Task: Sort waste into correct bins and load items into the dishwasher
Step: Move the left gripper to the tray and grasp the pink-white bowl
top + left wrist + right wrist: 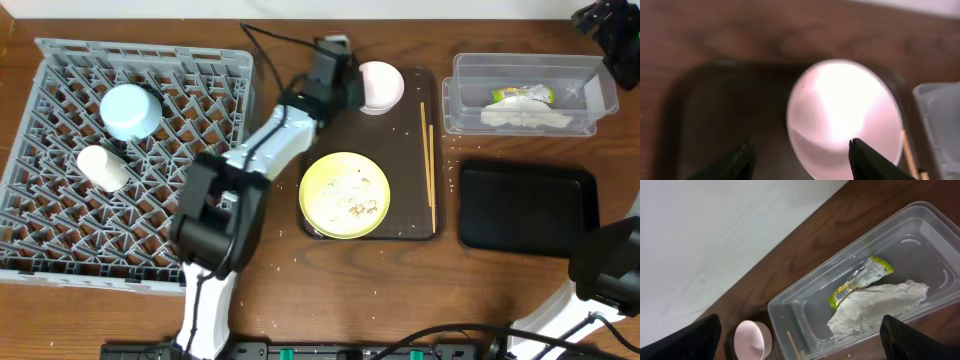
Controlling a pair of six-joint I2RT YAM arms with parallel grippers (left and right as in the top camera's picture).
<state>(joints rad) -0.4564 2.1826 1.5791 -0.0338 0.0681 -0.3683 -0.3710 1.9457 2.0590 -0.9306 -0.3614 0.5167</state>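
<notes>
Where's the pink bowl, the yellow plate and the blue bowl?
pink bowl [381, 85], overhead view, on its pale inside.
yellow plate [344, 194], overhead view, on its middle.
blue bowl [130, 111], overhead view, on its middle.

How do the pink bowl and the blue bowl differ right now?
The pink bowl sits mouth-up on the brown tray; the blue bowl is in the grey rack, seemingly mouth-down. The open left gripper hovers at the pink bowl; none is near the blue. Both are round, plain bowls.

Rack [60, 235] L, serving tray [405, 160] w/ plate [343, 195] mid, tub [468, 100] behind shallow tray [525, 205] R.
</notes>
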